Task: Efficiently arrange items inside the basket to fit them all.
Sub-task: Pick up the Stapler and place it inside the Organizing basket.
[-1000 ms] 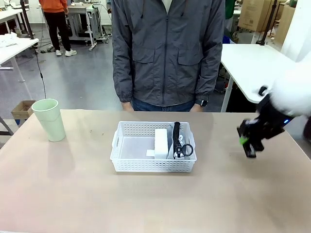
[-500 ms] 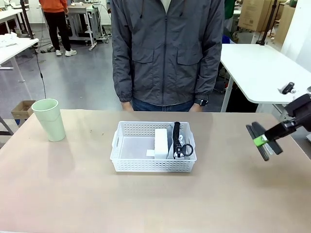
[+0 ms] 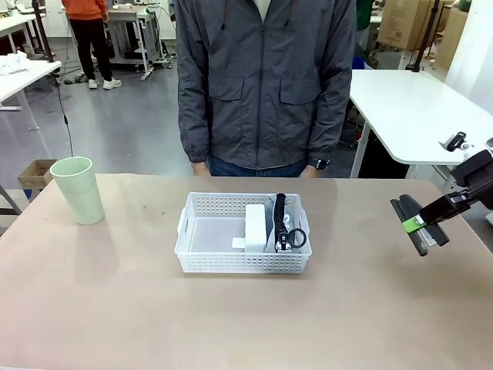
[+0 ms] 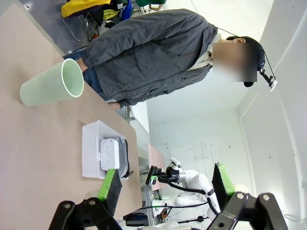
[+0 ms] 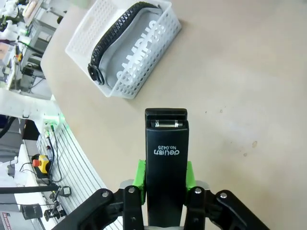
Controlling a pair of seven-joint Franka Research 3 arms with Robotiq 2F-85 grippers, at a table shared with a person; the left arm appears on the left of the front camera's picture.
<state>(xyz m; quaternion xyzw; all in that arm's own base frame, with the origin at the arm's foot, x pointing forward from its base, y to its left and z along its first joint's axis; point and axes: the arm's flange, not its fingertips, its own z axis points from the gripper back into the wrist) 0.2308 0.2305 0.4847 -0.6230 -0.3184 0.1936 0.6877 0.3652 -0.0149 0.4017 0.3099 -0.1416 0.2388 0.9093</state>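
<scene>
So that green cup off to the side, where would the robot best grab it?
Probably around the wall of the pale green cup, a little below the rim, coming in level from the robot's side. It stands upright, mouth up, apart from everything, and widens upward, so a grip there shouldn't slide off. The open left hand suits; the right hand holds the black stapler.
</scene>
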